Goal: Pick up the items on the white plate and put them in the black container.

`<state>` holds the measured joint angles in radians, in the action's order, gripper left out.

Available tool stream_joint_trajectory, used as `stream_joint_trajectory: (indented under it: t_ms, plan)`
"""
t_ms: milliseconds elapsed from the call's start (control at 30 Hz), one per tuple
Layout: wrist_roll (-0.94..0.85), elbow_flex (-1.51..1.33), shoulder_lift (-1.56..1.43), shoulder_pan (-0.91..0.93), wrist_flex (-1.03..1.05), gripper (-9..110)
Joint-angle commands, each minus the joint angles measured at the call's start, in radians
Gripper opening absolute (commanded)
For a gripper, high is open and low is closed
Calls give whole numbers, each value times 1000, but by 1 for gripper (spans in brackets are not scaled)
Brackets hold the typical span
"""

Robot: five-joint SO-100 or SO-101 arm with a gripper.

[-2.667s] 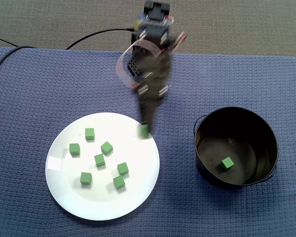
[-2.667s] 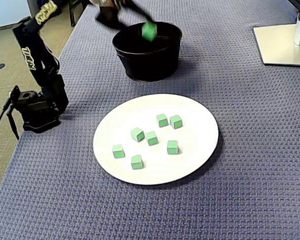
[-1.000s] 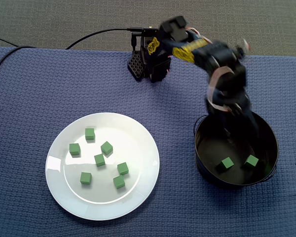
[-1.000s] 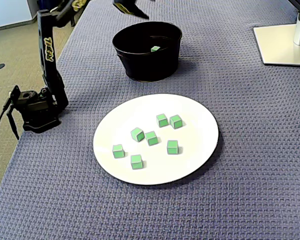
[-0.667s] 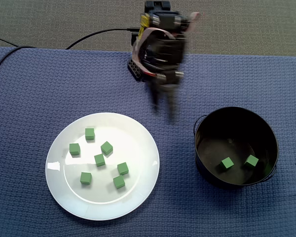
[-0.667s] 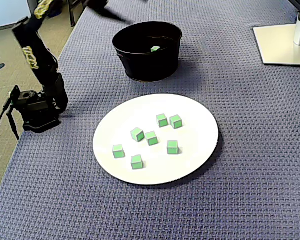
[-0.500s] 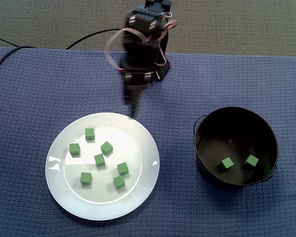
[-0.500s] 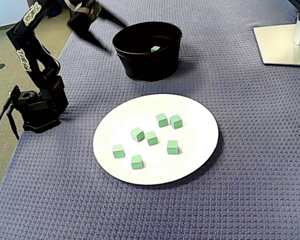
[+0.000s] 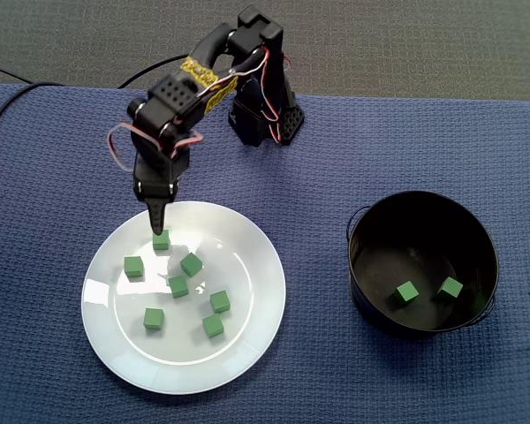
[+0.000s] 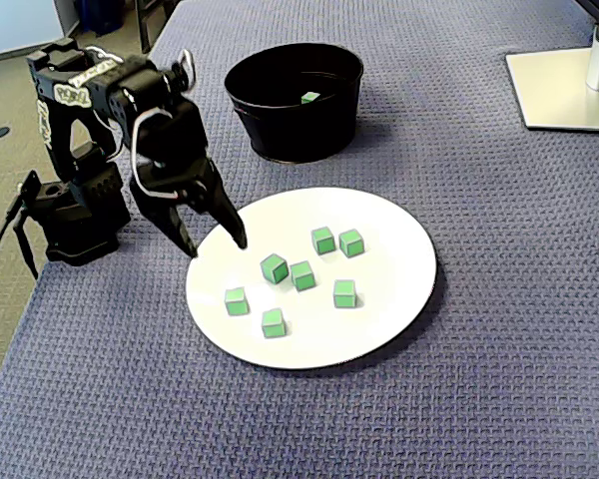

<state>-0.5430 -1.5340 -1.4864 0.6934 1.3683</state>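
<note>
Several small green cubes lie on the white plate (image 9: 243,353) (image 10: 394,254). My gripper (image 9: 159,226) (image 10: 215,242) hangs open over the plate's edge nearest the arm's base, its fingers apart with nothing between them. From above, its tip sits just short of the nearest green cube (image 9: 161,239) (image 10: 237,301); the side-on fixed view shows the fingertips (image 10: 238,238) raised above the plate. The black container (image 9: 464,234) (image 10: 295,115) stands beside the plate and holds two green cubes (image 9: 407,292), one of them visible from the side (image 10: 310,97).
The arm's base (image 9: 267,124) (image 10: 75,220) is fixed at the cloth-covered table's edge, with a black cable (image 9: 163,64) trailing off it. A white monitor stand (image 10: 564,85) sits at the far corner beyond the container.
The gripper carried a green cube to the container and let it go there. It then swung back and came down over the plate, open.
</note>
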Motion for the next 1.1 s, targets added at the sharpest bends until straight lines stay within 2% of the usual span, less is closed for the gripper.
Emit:
stream_joint_trajectory:
  t_ms: [0,900,1067]
  plan:
    - [-64,-38,11,28,-84,21]
    - [-98,-35,267,6,-290,19]
    - [-95,-34,284,3,-314,10]
